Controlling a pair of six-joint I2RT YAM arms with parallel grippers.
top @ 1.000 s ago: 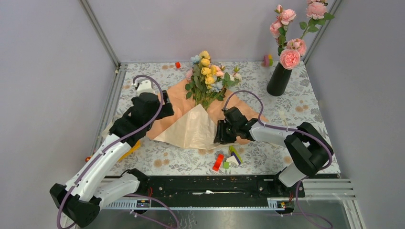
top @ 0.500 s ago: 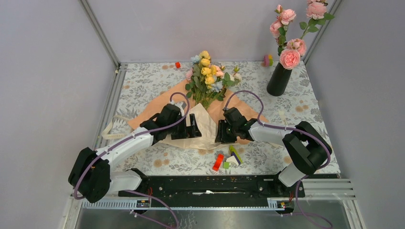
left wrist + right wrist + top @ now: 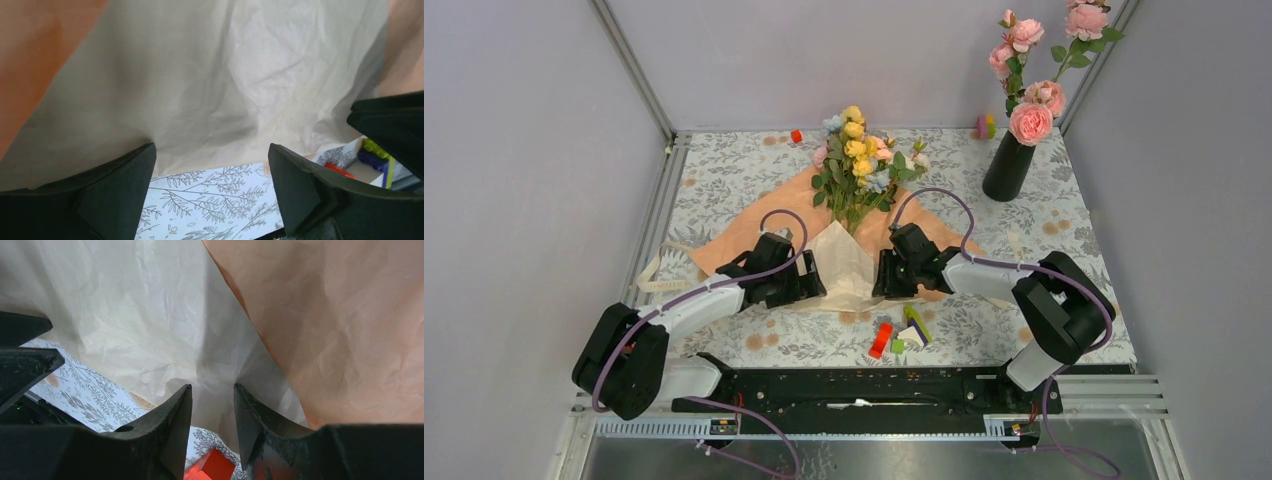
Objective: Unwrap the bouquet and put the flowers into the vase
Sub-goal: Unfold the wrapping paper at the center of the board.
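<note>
Bouquet (image 3: pixel 856 160) lies mid-table, flowers at 12 o'clock end, stems in view above cream paper. Peach paper (image 3: pixel 759 225) spread flat on table (image 3: pixel 724 170); cream paper (image 3: pixel 844 265) folded over at 6 o'clock end. Left gripper (image 3: pixel 210 155) at 9 o'clock edge of cream paper, jaws spread wide, nothing between them. Right gripper (image 3: pixel 212 390) at 3 o'clock edge, jaws part open, not pinching cream paper. Vase (image 3: pixel 1009 165) upright at 2 o'clock from bouquet, well apart, holding pink roses (image 3: pixel 1031 122).
</note>
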